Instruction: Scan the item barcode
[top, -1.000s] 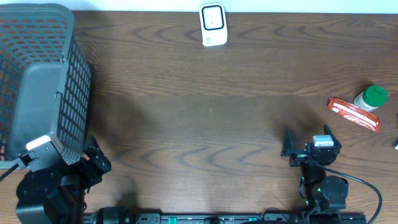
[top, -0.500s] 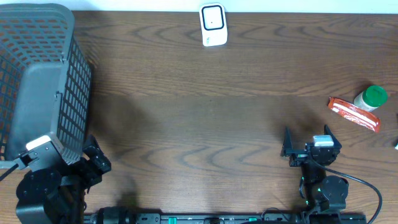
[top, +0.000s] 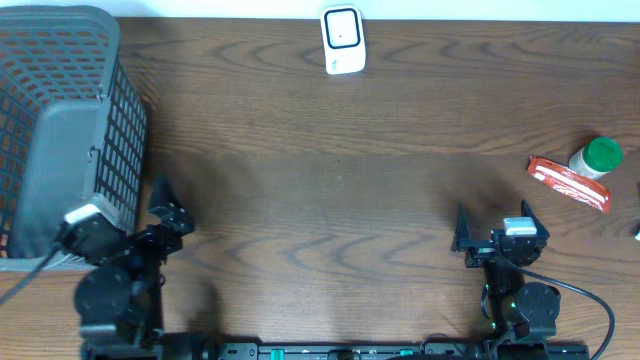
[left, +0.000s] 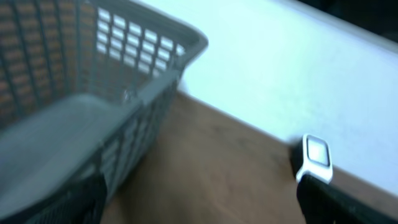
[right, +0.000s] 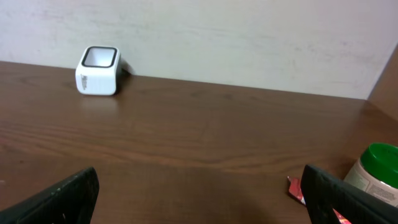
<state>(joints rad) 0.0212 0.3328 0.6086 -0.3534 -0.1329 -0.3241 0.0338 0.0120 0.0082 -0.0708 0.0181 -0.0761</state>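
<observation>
Beside basket (top: 120, 130), left fingers (top: 160, 190) (farther right)

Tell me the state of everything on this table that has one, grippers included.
Left gripper: open, empty.
Right gripper: open, empty.
Basket: upright, nothing visible inside.
Scanner: standing at the far edge, nothing in front of it.
Jar: upright, green lid on.
Red packet: lying flat beside the jar.

Open tabletop (top: 330, 190) mid-table, basket (top: 60, 120) walls left, scanner (top: 342, 40) far edge
</observation>
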